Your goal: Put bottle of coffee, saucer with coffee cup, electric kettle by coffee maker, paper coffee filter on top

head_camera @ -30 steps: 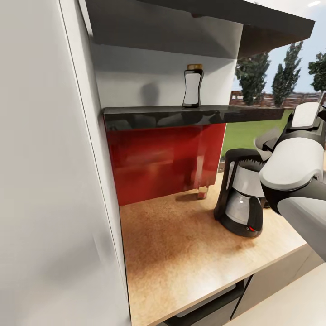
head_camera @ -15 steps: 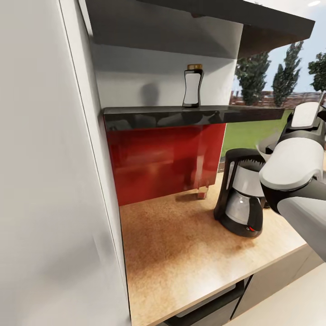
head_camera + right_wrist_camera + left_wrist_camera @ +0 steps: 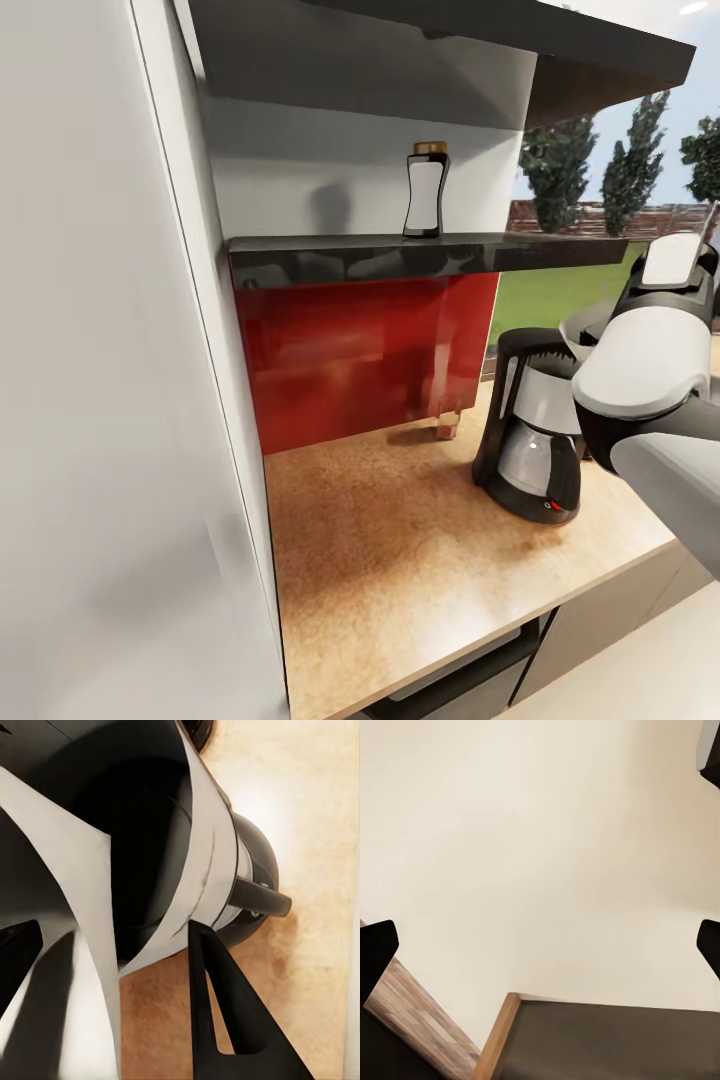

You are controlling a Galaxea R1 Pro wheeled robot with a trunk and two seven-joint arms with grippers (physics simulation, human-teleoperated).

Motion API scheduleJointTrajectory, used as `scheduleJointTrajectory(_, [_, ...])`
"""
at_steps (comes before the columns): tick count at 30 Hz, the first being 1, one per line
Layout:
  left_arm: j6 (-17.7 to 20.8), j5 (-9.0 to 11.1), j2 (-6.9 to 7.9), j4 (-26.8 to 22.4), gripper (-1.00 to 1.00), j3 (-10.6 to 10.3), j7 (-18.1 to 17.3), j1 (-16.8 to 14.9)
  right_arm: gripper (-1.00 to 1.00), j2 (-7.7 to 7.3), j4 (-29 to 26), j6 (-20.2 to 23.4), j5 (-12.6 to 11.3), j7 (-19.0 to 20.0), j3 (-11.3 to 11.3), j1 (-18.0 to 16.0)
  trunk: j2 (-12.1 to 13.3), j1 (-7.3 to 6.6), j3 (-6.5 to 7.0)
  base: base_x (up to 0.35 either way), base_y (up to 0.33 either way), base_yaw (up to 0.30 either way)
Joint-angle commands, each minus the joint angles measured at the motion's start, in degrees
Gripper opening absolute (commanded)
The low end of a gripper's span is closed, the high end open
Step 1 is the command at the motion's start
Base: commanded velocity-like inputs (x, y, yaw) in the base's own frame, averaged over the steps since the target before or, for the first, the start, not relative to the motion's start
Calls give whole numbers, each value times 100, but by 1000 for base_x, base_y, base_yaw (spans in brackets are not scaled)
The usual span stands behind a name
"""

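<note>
The bottle of coffee (image 3: 425, 190) stands upright on the dark kitchen shelf (image 3: 400, 246). Below it and to the right, the black coffee maker (image 3: 528, 440) sits on the countertop (image 3: 400, 540). My right gripper (image 3: 112, 967) is shut on the white paper coffee filter (image 3: 90, 892), which hangs just above the coffee maker's open top (image 3: 142, 832). In the head view the filter (image 3: 585, 328) peeks out beside my right arm (image 3: 645, 365). My left gripper (image 3: 544, 945) is open, with nothing between its fingers. The saucer, cup and kettle are out of view.
A tall white cabinet side (image 3: 110, 400) walls off the left of the counter. A red backsplash panel (image 3: 365, 350) stands under the shelf. The left wrist view looks onto a cream surface (image 3: 540, 847) and a wood-edged dark panel (image 3: 607, 1042).
My right arm has sunk a little, bringing the paper filter lower towards the top of the coffee maker. Bottle and coffee maker have not moved.
</note>
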Motion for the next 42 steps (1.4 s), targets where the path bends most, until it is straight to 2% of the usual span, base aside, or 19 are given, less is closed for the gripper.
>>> scheduleJointTrajectory(1, [19, 12, 0, -7, 100, 8, 11, 0, -100, 3, -9, 32, -59, -60, -11, -7, -12, 4, -12, 0, 0, 0])
scheduleJointTrajectory(15, [11, 12, 11, -7, 100, 14, 13, 1, -100, -12, -13, 33, -59, -57, -83, -8, -12, 4, -12, 23, 0, 0])
scheduleJointTrajectory(17, [21, -6, 0, -25, 100, -20, 31, -7, -100, 48, -63, 41, -46, -79, -86, 10, -12, 4, -12, 0, 0, 0])
scheduleJointTrajectory(20, [22, -6, 0, -24, 100, -20, 31, -7, -100, 48, -63, 41, -46, -79, -86, 10, -12, 4, -12, 0, 0, 0])
scheduleJointTrajectory(26, [20, -6, 0, -25, 100, -20, 31, -7, -100, -38, -63, 41, -49, -80, -78, 65, -12, 4, -12, 0, 0, 0])
scheduleJointTrajectory(42, [23, -6, 0, -24, 100, -20, 31, -7, -100, -79, -72, 41, -42, -87, -78, 71, -12, 4, -12, 18, 0, 0])
